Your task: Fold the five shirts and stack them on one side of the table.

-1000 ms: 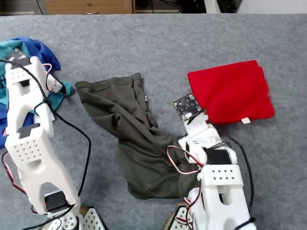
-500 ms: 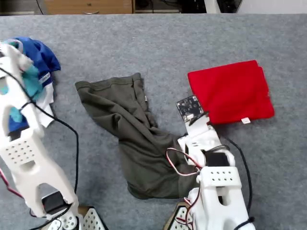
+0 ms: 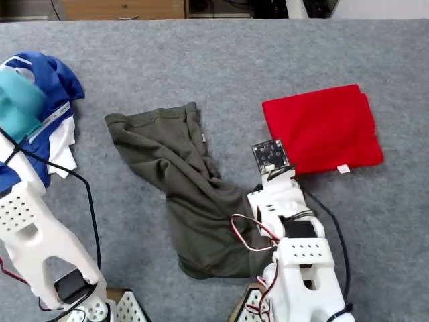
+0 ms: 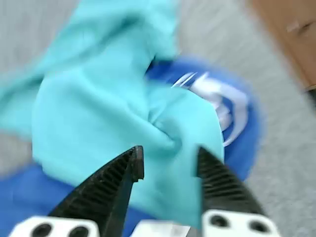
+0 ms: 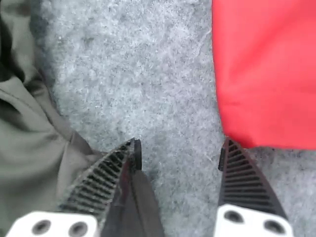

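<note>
A teal shirt is bunched up at the far left over a blue shirt and a white one. My left gripper is partly open above the teal shirt, and the jaws are opening. An olive shirt lies crumpled in the middle. A folded red shirt sits on the right. My right gripper hangs open over bare mat, with the olive shirt on one side and the red shirt on the other.
The grey mat covers the whole table, with open room along the back and at the front right. The right arm rises from the front edge beside the olive shirt. Wooden furniture stands beyond the far edge.
The left arm has swung left and drawn the teal shirt leftward over the pile, uncovering the white shirt. The right arm has come down slightly.
</note>
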You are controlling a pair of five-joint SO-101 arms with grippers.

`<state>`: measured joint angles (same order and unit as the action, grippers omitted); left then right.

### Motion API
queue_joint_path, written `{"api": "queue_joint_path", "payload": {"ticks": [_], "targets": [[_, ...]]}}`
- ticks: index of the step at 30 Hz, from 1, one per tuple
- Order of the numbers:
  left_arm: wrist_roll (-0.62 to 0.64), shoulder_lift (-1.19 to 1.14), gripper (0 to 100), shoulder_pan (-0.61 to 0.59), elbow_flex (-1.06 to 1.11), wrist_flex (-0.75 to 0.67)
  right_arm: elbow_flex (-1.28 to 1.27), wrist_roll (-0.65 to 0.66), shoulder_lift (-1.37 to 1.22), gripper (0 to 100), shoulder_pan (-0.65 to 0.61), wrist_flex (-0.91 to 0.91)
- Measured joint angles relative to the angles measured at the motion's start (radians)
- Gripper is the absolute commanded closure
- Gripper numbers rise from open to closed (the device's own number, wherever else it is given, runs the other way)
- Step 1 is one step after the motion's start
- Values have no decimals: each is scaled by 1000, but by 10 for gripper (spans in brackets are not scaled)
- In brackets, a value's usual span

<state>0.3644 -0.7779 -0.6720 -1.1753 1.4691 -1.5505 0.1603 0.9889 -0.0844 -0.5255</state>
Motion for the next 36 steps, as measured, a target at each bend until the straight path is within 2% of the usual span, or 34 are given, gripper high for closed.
{"api": "queue_joint_path", "payload": {"ticks": [3, 7, 13, 17, 21, 26, 31, 36], "targets": [[12, -9, 753, 5, 0, 94, 25, 0, 0, 745, 0, -68], [17, -9, 755, 84, -95, 232, 160, 2, 0, 745, 0, -242], [15, -3, 767, 313, -163, 281, 499, 2, 0, 745, 2, -588], [15, 21, 767, 505, -78, 281, 578, 3, 0, 745, 0, -689], [15, -12, 768, 684, 11, 219, 519, 3, 0, 745, 0, -692], [23, -115, 768, 802, 21, 133, 319, 3, 0, 745, 0, -554], [23, -209, 770, 873, -20, 92, 135, 0, 0, 745, 0, -373], [23, -301, 840, 875, -71, 17, 61, 0, 0, 745, 0, -265]]}}
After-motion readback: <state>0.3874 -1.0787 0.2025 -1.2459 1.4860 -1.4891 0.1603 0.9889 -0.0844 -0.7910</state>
